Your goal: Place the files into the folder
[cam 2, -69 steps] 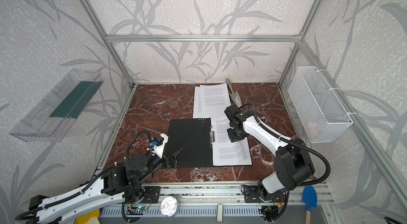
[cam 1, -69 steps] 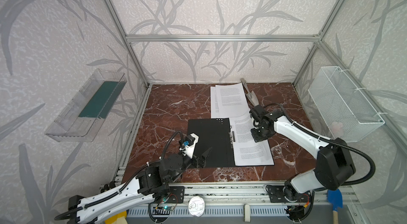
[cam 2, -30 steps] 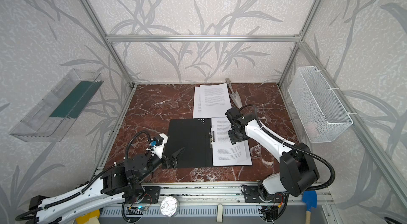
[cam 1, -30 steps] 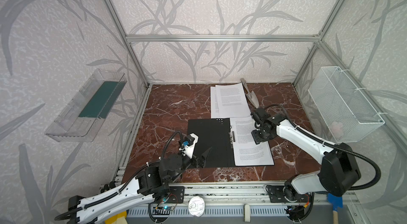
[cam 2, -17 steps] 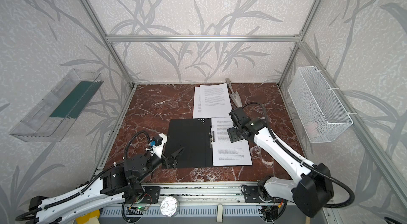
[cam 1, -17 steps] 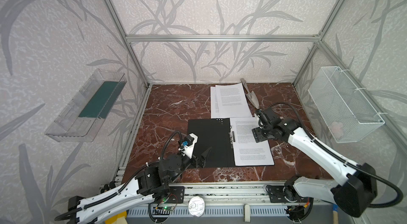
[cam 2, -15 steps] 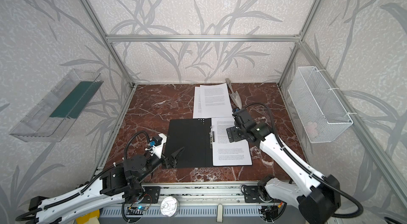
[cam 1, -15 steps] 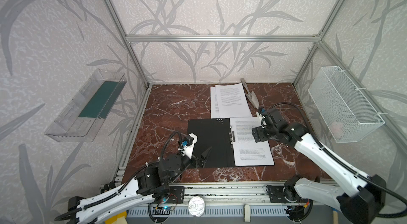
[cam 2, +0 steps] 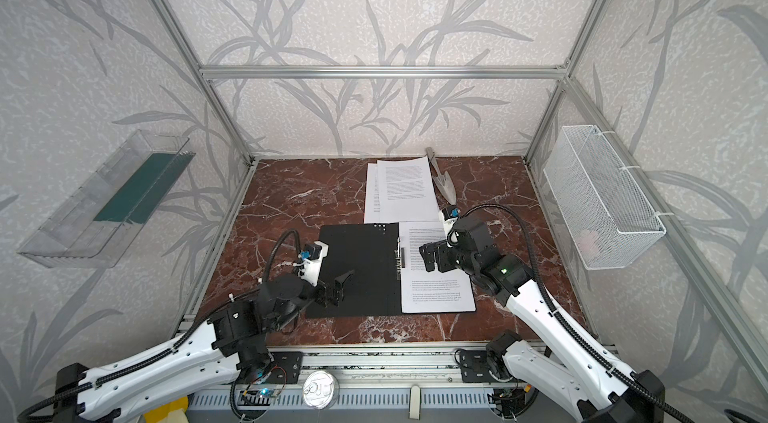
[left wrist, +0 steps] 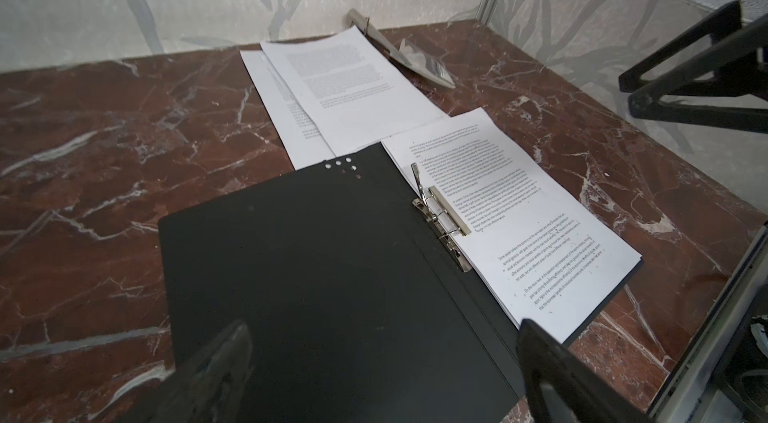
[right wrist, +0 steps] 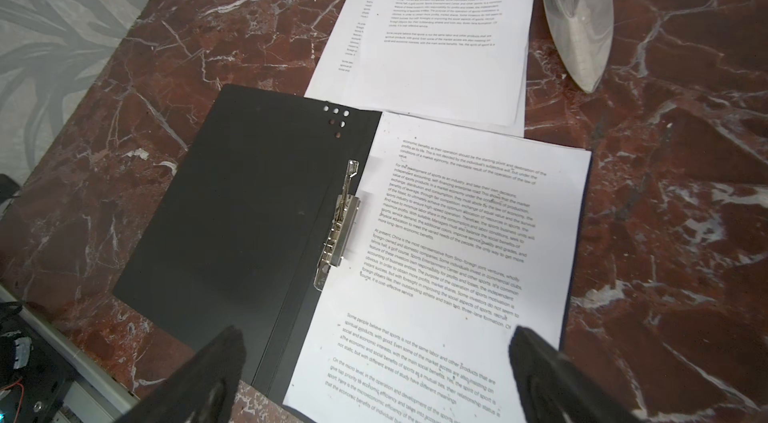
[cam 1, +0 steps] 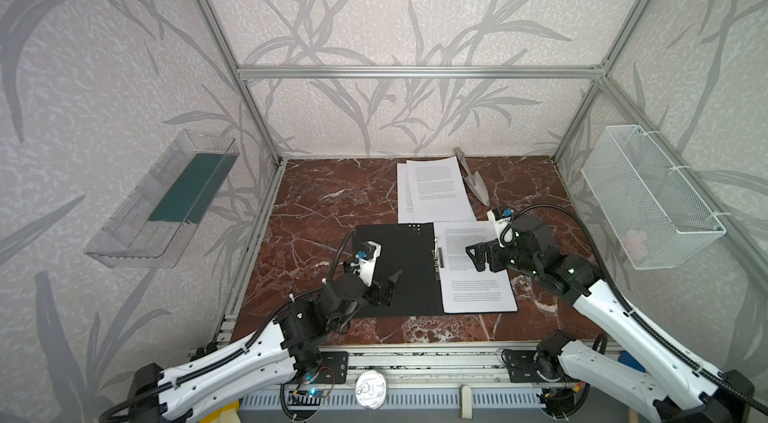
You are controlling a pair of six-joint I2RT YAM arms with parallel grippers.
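Note:
The black folder (cam 1: pixel 395 267) lies open on the marble table in both top views, with its metal clip (right wrist: pixel 338 225) along the spine. One printed sheet of the files (cam 1: pixel 478 275) rests on the folder's right half. More files (cam 1: pixel 434 192) lie stacked behind it. My left gripper (cam 1: pixel 388 290) hovers open over the left cover's front part, with nothing between its fingers (left wrist: pixel 224 354). My right gripper (cam 1: pixel 482 258) stands open above the sheet in the folder and holds nothing. In the right wrist view the sheet (right wrist: pixel 457 242) shows between the spread fingertips (right wrist: pixel 536 358).
A metal trowel (cam 1: pixel 473 184) lies right of the loose stack at the back. A white wire basket (cam 1: pixel 648 196) hangs on the right wall. A clear tray (cam 1: pixel 124 234) holding a dark green pad (cam 1: pixel 187 188) hangs on the left wall.
My right gripper has opened and come up off the sheet in the folder. The left arm has moved slightly forward and to the right.

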